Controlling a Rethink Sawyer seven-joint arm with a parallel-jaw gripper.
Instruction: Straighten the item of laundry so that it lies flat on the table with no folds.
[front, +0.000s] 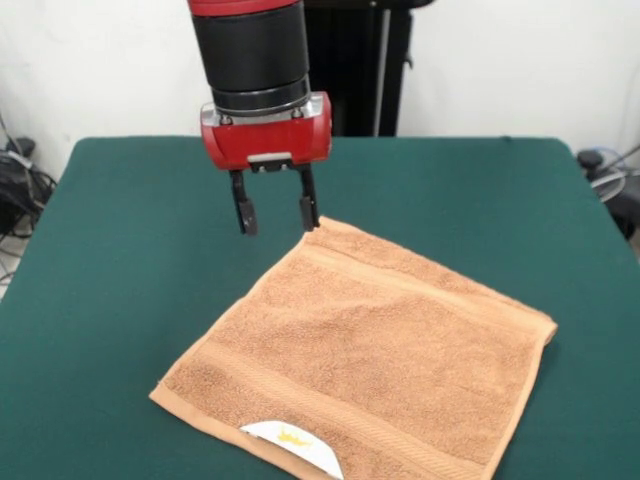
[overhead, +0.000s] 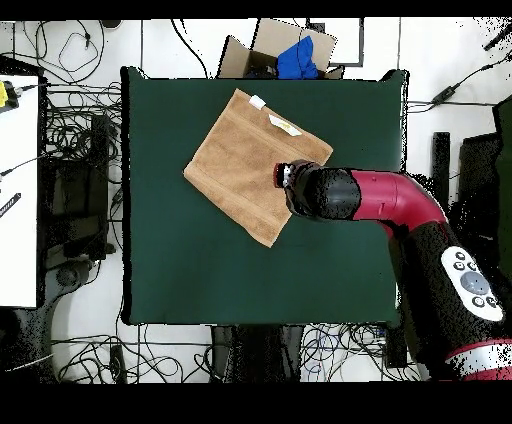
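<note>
Here the arm (front: 250, 50) hangs vertical, its jaws (front: 276, 214) open, tips well above the towel's (front: 370, 350) left part on the counter (front: 100, 260).

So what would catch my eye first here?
Probably the orange towel spread nearly flat on the green table, a small white tag showing at its near edge. Then the red and black arm coming down, its open gripper well above the towel's left part.

rough looped terry towel (front: 365, 350) on matt felt-like table (front: 130, 250); glossy red plastic gripper (front: 276, 214) housing
</note>
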